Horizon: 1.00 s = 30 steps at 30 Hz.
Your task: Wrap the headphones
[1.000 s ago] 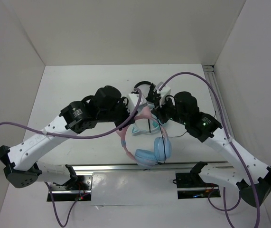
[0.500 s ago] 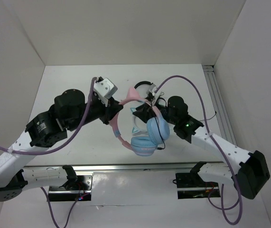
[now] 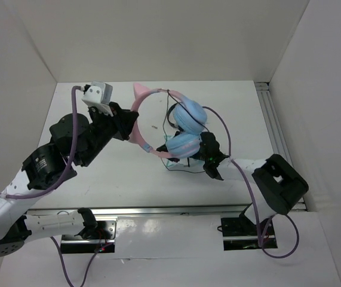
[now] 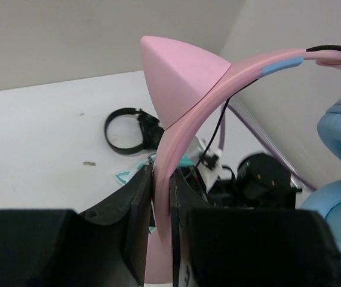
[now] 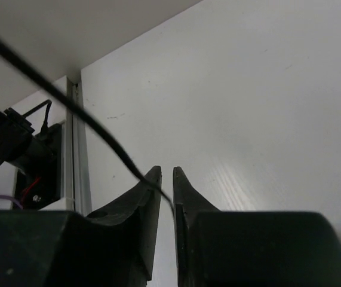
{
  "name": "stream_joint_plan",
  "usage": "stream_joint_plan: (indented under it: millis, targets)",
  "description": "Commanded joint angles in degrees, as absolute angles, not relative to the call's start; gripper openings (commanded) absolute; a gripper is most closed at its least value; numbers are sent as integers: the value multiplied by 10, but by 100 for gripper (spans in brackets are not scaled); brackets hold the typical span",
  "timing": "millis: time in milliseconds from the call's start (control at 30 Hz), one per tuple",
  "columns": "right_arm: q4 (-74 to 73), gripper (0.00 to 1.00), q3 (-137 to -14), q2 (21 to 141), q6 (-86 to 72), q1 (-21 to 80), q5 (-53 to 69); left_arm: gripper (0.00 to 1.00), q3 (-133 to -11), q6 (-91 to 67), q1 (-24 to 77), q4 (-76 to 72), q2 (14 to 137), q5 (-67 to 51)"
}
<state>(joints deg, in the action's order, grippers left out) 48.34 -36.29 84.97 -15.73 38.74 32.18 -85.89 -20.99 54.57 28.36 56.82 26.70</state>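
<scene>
The headphones (image 3: 185, 119) are off the desk (image 3: 98, 179), hanging in the air over its middle and a little toward the far edge. The two light blue ear cups sit close together on the right end of the arc. The pink headband (image 4: 245, 67) curves away to the left, where the left end effector (image 4: 162, 179) is pressed together on it just below one cat ear.

The thin black cable (image 5: 116, 152) runs down from the cups and into the slim gap between the jaws of the right end effector (image 5: 166, 170). Those jaws stand almost together. Whether they actually pinch the cable or only guide it cannot be told.

The step in hand looks like winding the cable onto the headphones. To do it well, the left grip should stay firm so the band cannot twist in the jaws. The right side should hold the cable lightly taut and let it slide, not drag. Each turn is best laid next to the last one, clear of the cat ears where a loop could snag.

The smaller black headphones (image 4: 149, 130) lie on the desk beneath. Slack should stay high enough that it does not catch on them.
</scene>
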Motion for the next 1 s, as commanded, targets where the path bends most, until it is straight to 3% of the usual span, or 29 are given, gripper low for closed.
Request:
stream_joint_plan:
  millis: [0,67,167,233,267,500,700,967]
  targets:
    - [657,20,-324,888,-213,394,334,0,-896,-286,547,221,551,391]
    - [692,14,-314,913,-219,401,334,0,-920,-301,547,237,570,434]
    - [692,14,-319,937,-224,429,334,0,-941,-327,547,260,587,469]
    - [692,8,-319,947,-219,446,320,0,-941,-327,535,265,592,464]
    - [692,0,-326,959,-214,446,310,0,-941,-327,530,265,592,464]
    - [668,0,-340,977,-207,470,288,0,-974,-338,518,327,637,565]
    - [488,0,-296,820,-128,569,126,0,-957,-349,432,350,671,579]
    - [172,0,-413,654,-25,731,-49,0,-959,-414,366,475,774,592]
